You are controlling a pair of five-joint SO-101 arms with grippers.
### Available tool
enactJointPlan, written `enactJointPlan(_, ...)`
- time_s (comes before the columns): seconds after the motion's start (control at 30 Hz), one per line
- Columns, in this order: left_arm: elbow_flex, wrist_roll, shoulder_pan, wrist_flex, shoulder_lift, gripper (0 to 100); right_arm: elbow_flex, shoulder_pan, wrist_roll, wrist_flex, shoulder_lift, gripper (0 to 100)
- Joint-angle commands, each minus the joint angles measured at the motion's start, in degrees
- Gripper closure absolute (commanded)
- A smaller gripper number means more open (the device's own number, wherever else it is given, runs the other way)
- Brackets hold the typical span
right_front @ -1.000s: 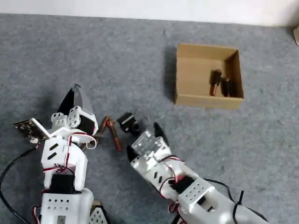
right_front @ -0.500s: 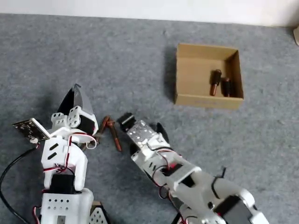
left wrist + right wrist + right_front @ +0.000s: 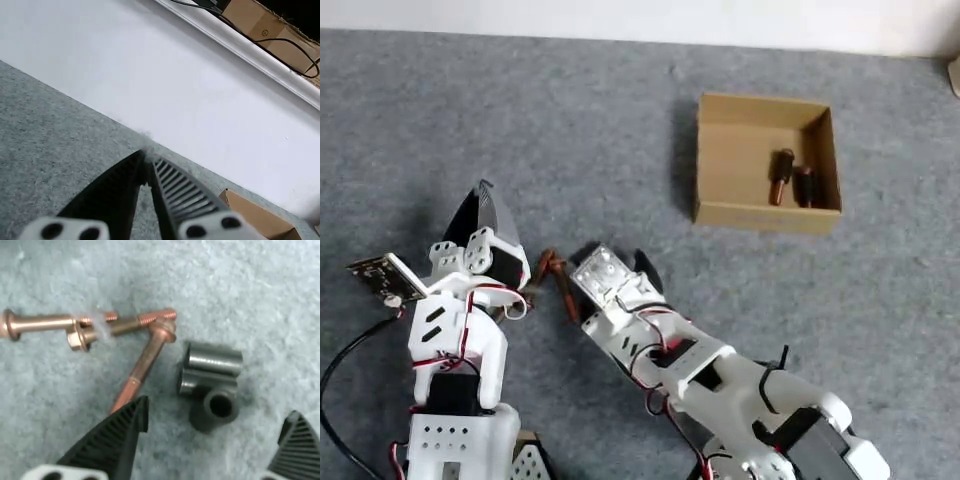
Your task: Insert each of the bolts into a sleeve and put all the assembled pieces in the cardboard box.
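Advanced: my right gripper (image 3: 218,407), jaws wide and empty, now straddles the dark cylindrical steel sleeves (image 3: 210,372), ready to pinch one.

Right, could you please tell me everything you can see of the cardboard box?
The cardboard box is a shallow, open-topped, roughly square tray of plain brown cardboard. It sits flat and upright on the grey carpet, far from both arms and touched by neither. Its low walls stand straight. Inside, near the right wall, two assembled pieces lie side by side, dark with a coppery end showing on one.
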Motion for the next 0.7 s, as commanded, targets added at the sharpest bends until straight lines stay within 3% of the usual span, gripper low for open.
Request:
enactJointPlan(0.0,-2.86,0.09,-0.31,0.00,-0.31,99,-2.42,-0.13,-0.35,-1.63,0.13,62.0)
enactJointPlan(0.37,-2.86,0.09,-0.31,0.00,-0.31,99,-8.92,1.10,-0.35,-1.63,10.59,63.1)
enactJointPlan(0.47,-2.86,0.09,-0.31,0.00,-0.31,99,-8.84,1.10,-0.35,-1.63,10.59,73.8)
enactJointPlan(0.6,-2.59,-0.18,0.66,0.00,-0.31,99,-8.84,0.84,-0.35,-1.63,10.42,99.8)
enactJointPlan(0.67,-2.42,-0.18,1.19,0.00,-0.31,99,-8.84,0.75,-0.35,-1.54,10.42,96.8)
